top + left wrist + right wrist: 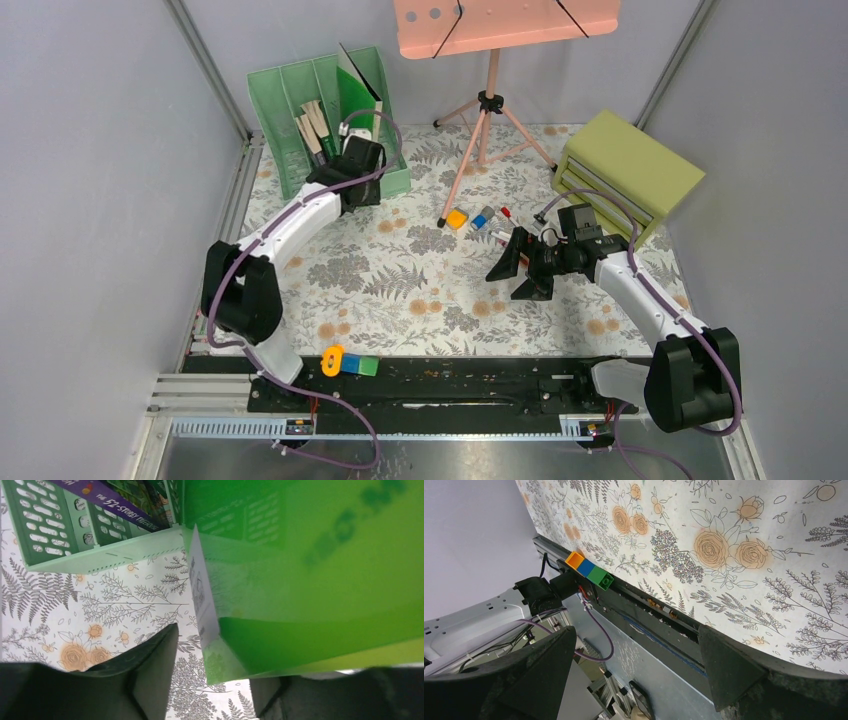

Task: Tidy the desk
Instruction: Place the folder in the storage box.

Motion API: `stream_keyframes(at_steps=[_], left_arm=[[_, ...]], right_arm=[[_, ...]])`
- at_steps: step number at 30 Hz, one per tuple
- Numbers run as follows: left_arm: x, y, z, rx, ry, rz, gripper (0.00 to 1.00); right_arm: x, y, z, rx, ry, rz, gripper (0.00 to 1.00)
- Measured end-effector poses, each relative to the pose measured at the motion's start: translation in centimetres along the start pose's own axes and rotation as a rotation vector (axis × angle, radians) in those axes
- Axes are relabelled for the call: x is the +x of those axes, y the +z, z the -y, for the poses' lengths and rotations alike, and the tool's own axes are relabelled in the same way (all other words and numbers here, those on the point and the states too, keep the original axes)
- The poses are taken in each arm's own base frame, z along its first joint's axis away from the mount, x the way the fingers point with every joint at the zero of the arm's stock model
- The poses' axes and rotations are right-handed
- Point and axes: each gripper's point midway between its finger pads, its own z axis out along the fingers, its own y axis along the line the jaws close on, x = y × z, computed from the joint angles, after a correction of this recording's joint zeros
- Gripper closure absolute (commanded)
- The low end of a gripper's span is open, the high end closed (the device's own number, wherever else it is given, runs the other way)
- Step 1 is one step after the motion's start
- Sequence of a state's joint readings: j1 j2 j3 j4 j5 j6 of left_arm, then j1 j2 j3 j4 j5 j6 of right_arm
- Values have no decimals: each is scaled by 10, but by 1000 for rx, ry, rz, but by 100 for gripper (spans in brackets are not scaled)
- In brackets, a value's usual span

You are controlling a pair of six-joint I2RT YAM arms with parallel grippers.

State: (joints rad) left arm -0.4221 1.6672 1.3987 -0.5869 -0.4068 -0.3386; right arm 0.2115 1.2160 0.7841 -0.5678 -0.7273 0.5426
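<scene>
The desk [400, 290] is a cloth-covered top printed with ferns and orange flowers. My left gripper [360, 165] is at the front of the green file rack [290, 110] at the back left. In the left wrist view a translucent green folder [310, 580] has its lower corner between the jaws of the left gripper [212, 690]. It lies close to the right finger, and a gap of cloth shows beside the left finger [150, 675]. My right gripper [512, 278] hovers over the desk's middle right, open and empty. In the right wrist view the right gripper [636, 645] faces the desk's near edge.
The rack holds books, one of them purple. A pink music stand [487, 120] stands at the back centre, with small coloured blocks [468, 218] by its foot. An olive drawer box [625, 170] sits back right. A short orange, blue and green brick row [348, 362] rests on the near rail.
</scene>
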Motion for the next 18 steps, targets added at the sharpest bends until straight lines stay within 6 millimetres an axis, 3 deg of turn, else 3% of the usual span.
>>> stream_keyframes(at_steps=[4,8,14,18], left_arm=[[5,7,4,-5,18,-9,82],[3,4,-1,-33,15,3,98],[-5,-19,-12,-41,-6,0,100],[-30,-48,-11,-13,-43,9,100]], right_arm=[[0,0,0,0,-1,0,1],[0,0,0,0,-3,0,0],[0,0,0,0,-4,0,0],[0,0,0,0,-4,0,1]])
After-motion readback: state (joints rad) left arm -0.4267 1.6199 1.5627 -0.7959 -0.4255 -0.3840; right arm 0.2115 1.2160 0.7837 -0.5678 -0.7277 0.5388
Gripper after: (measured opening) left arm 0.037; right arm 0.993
